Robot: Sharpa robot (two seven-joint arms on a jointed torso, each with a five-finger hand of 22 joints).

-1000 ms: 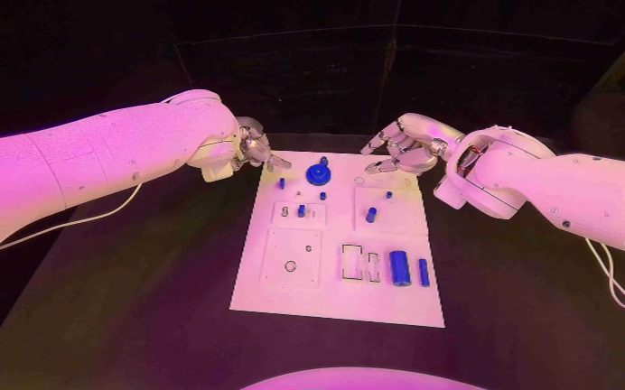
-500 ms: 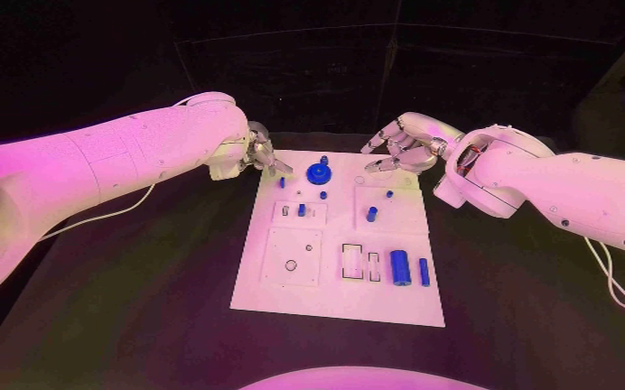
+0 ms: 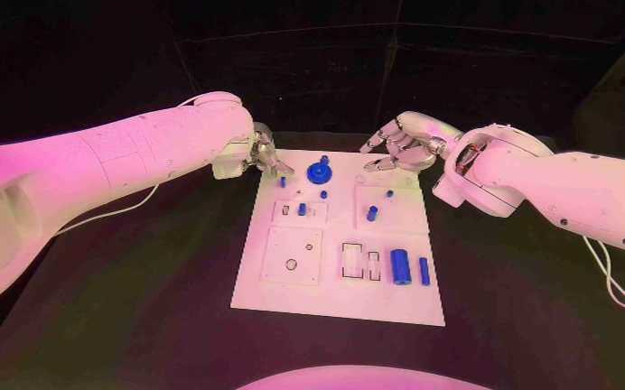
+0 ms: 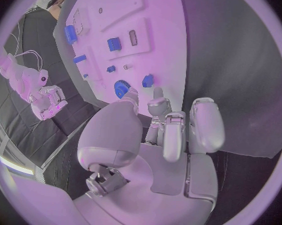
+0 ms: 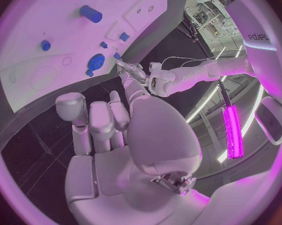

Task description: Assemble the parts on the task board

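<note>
2 hands: left hand (image 3: 259, 154) and right hand (image 3: 404, 148), both empty with fingers apart, at the task board's (image 3: 312, 295) far edge.
Nearer hand: left, fingertips just beside the small blue peg (image 3: 283, 181) by the far left corner.

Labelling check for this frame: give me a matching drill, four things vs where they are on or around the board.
Things:
1. left hand
2. right hand
3. gear
4. big cylinder

Places:
A. near end of the board, right side
B. far end of the board, middle
C. over the far left corner
D. off the far right corner

Pairs: 1-C, 2-D, 3-B, 4-A
</note>
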